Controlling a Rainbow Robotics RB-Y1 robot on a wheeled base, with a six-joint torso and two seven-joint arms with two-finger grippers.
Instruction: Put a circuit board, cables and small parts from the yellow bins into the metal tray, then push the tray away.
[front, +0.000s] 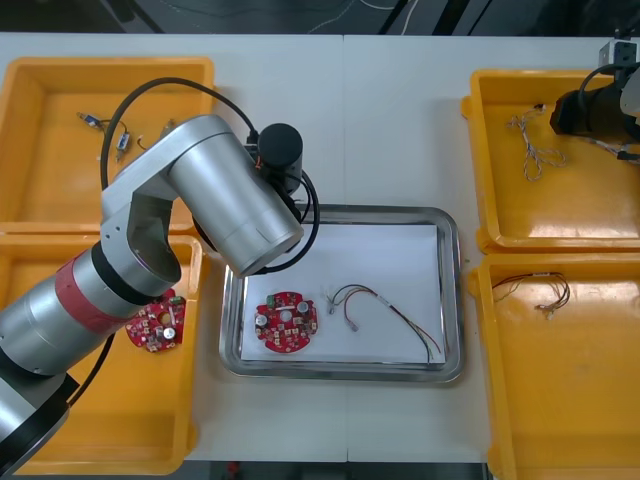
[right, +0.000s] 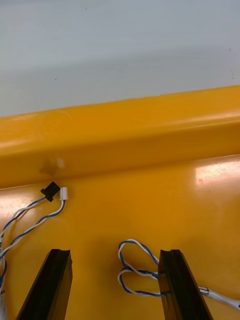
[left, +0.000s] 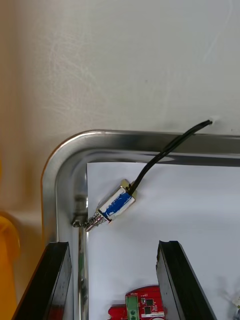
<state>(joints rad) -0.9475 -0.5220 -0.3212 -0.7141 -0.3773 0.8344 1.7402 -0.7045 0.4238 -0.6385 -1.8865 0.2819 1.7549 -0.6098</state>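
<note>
The metal tray (front: 452, 300), white inside, holds a round red circuit board (front: 286, 322) and a red and yellow cable (front: 385, 310). My left arm (front: 230, 190) hangs over the tray's far left corner. Its gripper (left: 112, 245) is open above the white lining. Just beyond its fingertips lies a small metal part (left: 115, 206) with a blue label and a black lead, touching neither finger. My right gripper (right: 114, 252) is open low inside the far right yellow bin (right: 120, 140). A loop of twisted blue and white cable (right: 134, 272) lies between its fingers, close to one of them.
A second red circuit board (front: 155, 325) lies in the near left bin (front: 30, 260). Small metal parts (front: 100, 128) sit in the far left bin. A thin cable (front: 535, 290) lies in the near right bin (front: 560, 400). The right arm (front: 600, 105) hovers over twisted cables (front: 535, 148).
</note>
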